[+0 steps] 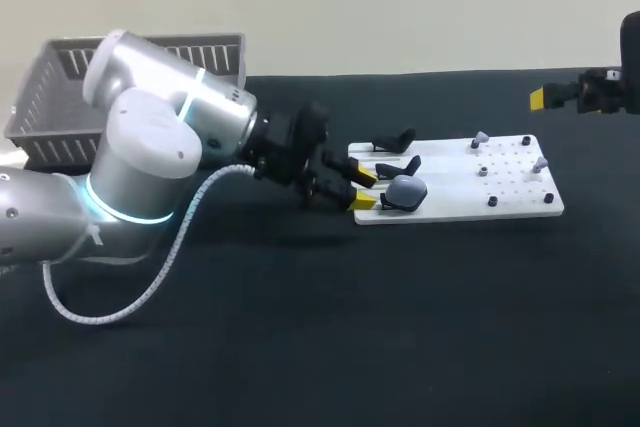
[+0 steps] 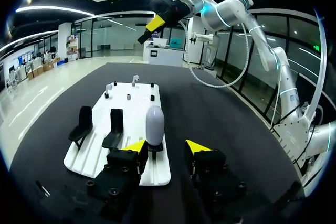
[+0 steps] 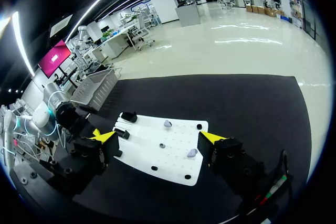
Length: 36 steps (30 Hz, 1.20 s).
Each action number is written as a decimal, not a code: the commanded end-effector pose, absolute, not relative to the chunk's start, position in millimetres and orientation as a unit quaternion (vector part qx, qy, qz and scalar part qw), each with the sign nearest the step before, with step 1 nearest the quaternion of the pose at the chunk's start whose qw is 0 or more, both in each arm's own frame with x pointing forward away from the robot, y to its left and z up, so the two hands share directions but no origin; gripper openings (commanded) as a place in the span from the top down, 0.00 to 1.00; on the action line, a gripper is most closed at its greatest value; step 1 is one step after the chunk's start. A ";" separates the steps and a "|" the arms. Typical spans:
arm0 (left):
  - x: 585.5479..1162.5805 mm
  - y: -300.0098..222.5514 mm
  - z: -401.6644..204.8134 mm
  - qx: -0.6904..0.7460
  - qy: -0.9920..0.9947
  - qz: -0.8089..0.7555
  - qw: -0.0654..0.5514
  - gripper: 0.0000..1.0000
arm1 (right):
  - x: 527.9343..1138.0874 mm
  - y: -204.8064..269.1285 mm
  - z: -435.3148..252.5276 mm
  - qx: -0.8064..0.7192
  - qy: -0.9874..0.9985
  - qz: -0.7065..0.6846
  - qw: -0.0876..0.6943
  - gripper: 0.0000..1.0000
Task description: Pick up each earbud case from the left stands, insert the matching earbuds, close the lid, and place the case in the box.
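A grey closed earbud case point(image 1: 405, 190) stands on the nearest of three black stands at the left end of the white board point(image 1: 510, 202). My left gripper point(image 1: 364, 189) is level with it, just short of the case, yellow tips apart on either side of the stand's front. From the left wrist the case point(image 2: 154, 124) rises just ahead of the open left gripper point(image 2: 166, 148), nearer its left finger, and neither finger touches it. Two grey earbuds point(image 1: 481, 137) point(image 1: 540, 162) sit on pegs at the board's right end. My right gripper point(image 1: 560, 95) hangs open at the far right, holding nothing.
Two empty black stands point(image 1: 395, 140) point(image 1: 402, 164) lie behind the case. A grey slatted basket point(image 1: 60, 97) stands at the back left, partly behind my left arm. Small black pegs point(image 1: 492, 201) dot the board. From the right wrist, the board point(image 3: 173, 163) lies ahead of the right gripper point(image 3: 158, 137).
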<state>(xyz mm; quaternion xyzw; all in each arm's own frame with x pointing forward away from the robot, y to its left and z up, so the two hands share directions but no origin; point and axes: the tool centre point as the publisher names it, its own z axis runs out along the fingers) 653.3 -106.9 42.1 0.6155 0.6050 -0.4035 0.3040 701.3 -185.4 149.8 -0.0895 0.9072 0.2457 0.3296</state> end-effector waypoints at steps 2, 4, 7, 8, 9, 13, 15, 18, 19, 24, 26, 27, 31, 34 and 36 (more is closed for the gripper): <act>659.8 -114.7 39.1 0.620 0.602 -0.406 0.297 0.40 | 701.0 -185.8 149.7 -0.090 0.907 0.246 0.330 0.00; 660.4 -116.9 38.0 0.621 0.602 -0.407 0.295 0.33 | 701.0 -185.8 149.7 -0.090 0.907 0.246 0.330 0.00; 661.7 -119.8 36.2 0.622 0.601 -0.408 0.294 0.30 | 701.0 -185.8 149.7 -0.090 0.907 0.246 0.330 0.00; 662.1 -120.9 35.7 0.622 0.600 -0.409 0.293 0.30 | 701.0 -185.8 149.7 -0.090 0.907 0.246 0.330 0.00; 662.3 -121.8 35.5 0.622 0.600 -0.409 0.293 0.29 | 701.0 -185.8 149.7 -0.090 0.907 0.246 0.330 0.00; 663.5 -124.7 34.5 0.622 0.599 -0.411 0.294 0.27 | 701.0 -185.8 149.7 -0.090 0.907 0.246 0.330 0.00; 664.0 -126.8 33.5 0.623 0.597 -0.412 0.293 0.27 | 701.0 -185.8 149.7 -0.090 0.907 0.246 0.330 0.00; 664.5 -129.0 31.7 0.623 0.596 -0.414 0.292 0.28 | 701.0 -185.8 149.7 -0.090 0.907 0.246 0.330 0.00; 664.7 -129.6 31.1 0.623 0.596 -0.414 0.292 0.28 | 701.0 -185.8 149.7 -0.090 0.907 0.246 0.330 0.00; 664.9 -133.4 29.0 0.623 0.594 -0.417 0.292 0.30 | 701.0 -185.8 149.7 -0.090 0.907 0.246 0.330 0.00; 665.0 -134.8 28.4 0.623 0.594 -0.418 0.291 0.30 | 701.0 -185.8 149.7 -0.090 0.907 0.246 0.330 0.00; 665.1 -135.4 28.1 0.623 0.594 -0.418 0.291 0.31 | 701.0 -185.8 149.7 -0.090 0.907 0.246 0.330 0.00; 665.5 -137.7 26.8 0.624 0.593 -0.419 0.290 0.35 | 701.0 -185.8 149.7 -0.090 0.907 0.246 0.330 0.00; 665.9 -139.1 25.9 0.624 0.592 -0.420 0.290 0.36 | 701.0 -185.8 149.7 -0.090 0.907 0.246 0.330 0.00; 666.0 -140.5 25.7 0.624 0.591 -0.421 0.289 0.38 | 701.0 -185.8 149.7 -0.090 0.907 0.246 0.330 0.00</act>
